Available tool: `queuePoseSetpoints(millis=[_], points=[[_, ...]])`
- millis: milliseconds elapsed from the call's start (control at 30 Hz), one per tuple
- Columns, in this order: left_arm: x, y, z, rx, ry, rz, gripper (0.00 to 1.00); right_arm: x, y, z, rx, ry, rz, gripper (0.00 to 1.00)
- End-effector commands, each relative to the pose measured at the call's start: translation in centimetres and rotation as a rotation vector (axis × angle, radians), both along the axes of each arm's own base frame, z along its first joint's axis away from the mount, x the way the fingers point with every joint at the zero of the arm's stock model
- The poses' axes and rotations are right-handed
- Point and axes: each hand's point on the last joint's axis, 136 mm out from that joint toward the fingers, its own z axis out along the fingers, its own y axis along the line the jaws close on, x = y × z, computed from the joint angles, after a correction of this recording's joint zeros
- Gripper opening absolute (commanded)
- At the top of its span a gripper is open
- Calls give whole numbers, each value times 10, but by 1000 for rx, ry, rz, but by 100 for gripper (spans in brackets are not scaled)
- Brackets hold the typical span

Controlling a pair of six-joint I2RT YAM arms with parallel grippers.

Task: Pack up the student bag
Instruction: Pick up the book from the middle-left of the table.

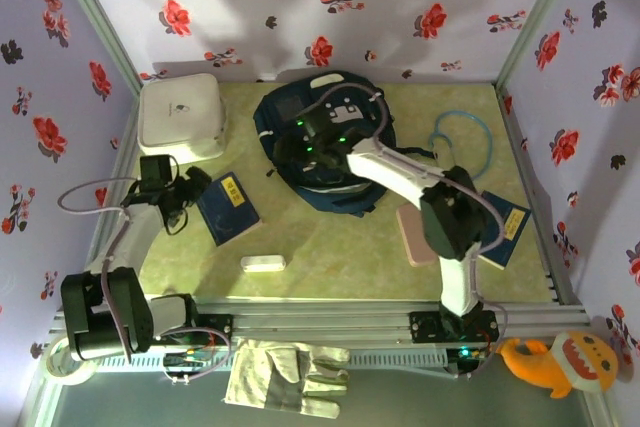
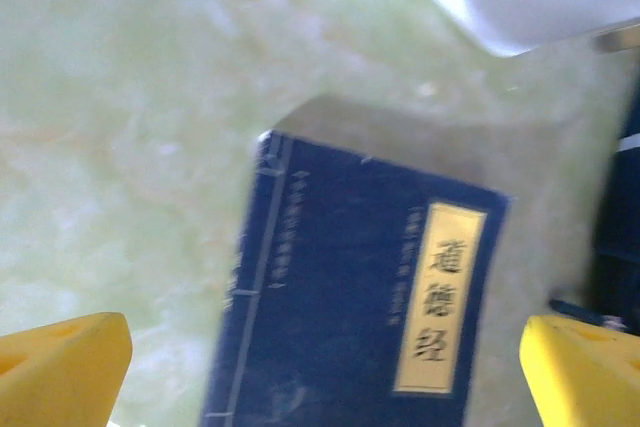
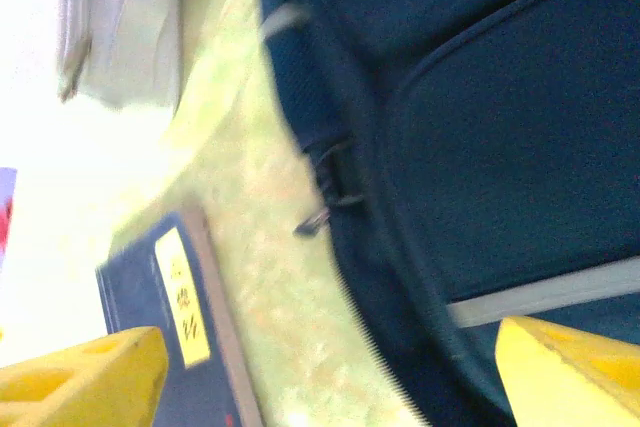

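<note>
The student bag, a dark navy backpack, lies flat at the back middle of the table. My right gripper hovers over its left side. In the right wrist view its yellow fingers stand wide apart and open above the bag's zipper edge, holding nothing, with a zipper pull just beyond. A dark blue book with a yellow label lies left of the bag. My left gripper is at its left edge, open over the book, with a yellow finger on either side.
A white rounded box stands at the back left. A pink notebook and a second blue book lie on the right, with a blue stethoscope behind them. A small white block lies near the front. Gloves lie off the table.
</note>
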Motion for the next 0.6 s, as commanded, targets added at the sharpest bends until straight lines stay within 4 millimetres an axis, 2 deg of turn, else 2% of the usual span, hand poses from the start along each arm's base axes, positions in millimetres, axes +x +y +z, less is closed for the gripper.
queuePoseSetpoints(millis=[0, 67, 233, 433, 567], points=[[-20, -8, -17, -51, 67, -63, 98, -30, 28, -29, -87, 54, 170, 82], [-23, -11, -22, -62, 86, -82, 97, -37, 45, -44, -108, 67, 232, 76], [-29, -18, -33, -94, 122, -112, 92, -49, 73, -73, -165, 102, 336, 66], [-29, -27, -43, -143, 133, -134, 84, -57, 92, -91, -177, 123, 395, 60], [-26, -33, -47, -175, 132, -151, 77, -60, 98, -100, -172, 142, 412, 56]])
